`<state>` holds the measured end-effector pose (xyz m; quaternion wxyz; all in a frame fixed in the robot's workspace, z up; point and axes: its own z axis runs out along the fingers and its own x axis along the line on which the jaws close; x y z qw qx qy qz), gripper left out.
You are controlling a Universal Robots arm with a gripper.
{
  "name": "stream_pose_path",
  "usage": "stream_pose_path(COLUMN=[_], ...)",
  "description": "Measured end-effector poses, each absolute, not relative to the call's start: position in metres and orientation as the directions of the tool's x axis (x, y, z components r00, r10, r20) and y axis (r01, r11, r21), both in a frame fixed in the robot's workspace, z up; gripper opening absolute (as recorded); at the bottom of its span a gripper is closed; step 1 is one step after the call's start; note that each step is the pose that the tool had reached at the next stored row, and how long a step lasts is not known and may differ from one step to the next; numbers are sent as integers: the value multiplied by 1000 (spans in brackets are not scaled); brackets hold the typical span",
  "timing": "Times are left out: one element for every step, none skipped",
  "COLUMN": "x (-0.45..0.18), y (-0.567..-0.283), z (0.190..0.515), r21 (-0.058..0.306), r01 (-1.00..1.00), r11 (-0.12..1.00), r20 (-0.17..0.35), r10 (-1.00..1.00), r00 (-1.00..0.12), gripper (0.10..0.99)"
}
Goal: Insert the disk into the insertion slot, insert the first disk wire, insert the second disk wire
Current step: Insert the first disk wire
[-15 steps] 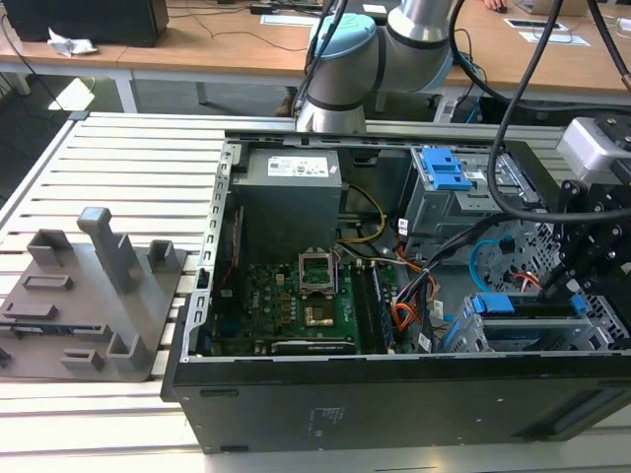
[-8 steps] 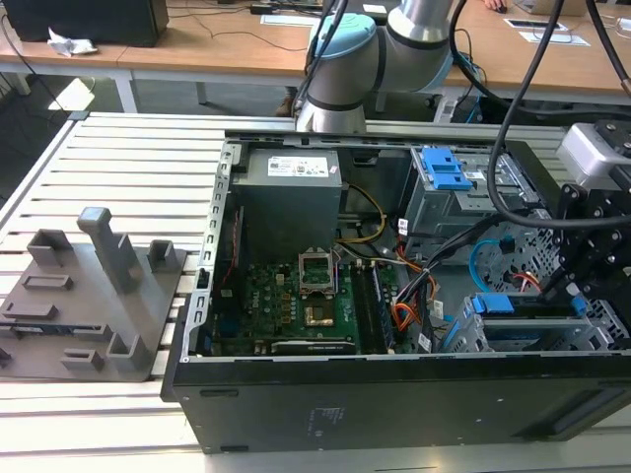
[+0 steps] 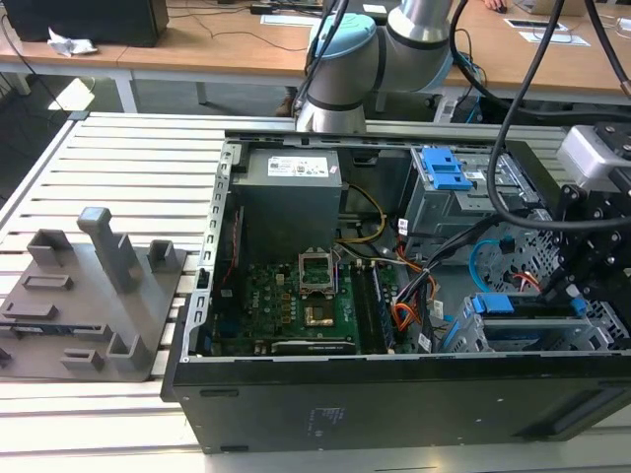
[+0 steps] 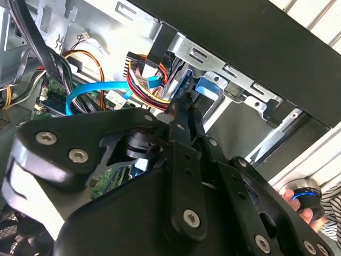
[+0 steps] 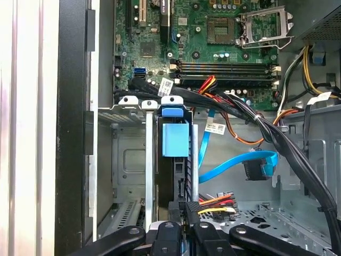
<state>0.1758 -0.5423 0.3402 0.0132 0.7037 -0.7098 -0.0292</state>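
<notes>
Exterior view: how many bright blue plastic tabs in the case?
At least 3: upper tab on the taller grey bay; two lower tabs on the low grey perforated cage. More may be hidden.

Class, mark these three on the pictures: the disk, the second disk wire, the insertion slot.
the disk point(image 5: 175, 140), first wrist view, on its blue carrier's end.
the second disk wire point(image 5: 229, 164), first wrist view, on the flat light-blue band.
the insertion slot point(image 3: 461, 333), exterior view, on the grey cage's side wall.
</notes>
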Motion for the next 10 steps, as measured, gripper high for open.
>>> stream_pose_path(x=[176, 176, 176, 176, 176, 176, 176, 176, 176, 176], y=[-542, -542, -542, -542, -541, -539, -538, -538, -538, -538], z=[340, 341, 345, 356, 363, 377, 389, 396, 397, 397], r21=[60, 60, 60, 59, 59, 59, 59, 59, 59, 59], r01=[-998, -998, -998, -998, -998, -998, -998, -998, -998, -998], r11=[8, 8, 8, 8, 8, 8, 8, 8, 8, 8], r20=[-22, -22, -22, -22, -22, -22, -22, -22, -22, -22], r10=[-1000, -1000, -1000, -1000, -1000, -1000, -1000, -1000, -1000, -1000], r00=[-9, -9, -9, -9, -9, -9, -9, -9, -9, -9], gripper=[294, 294, 294, 294, 294, 216, 106, 106, 106, 106])
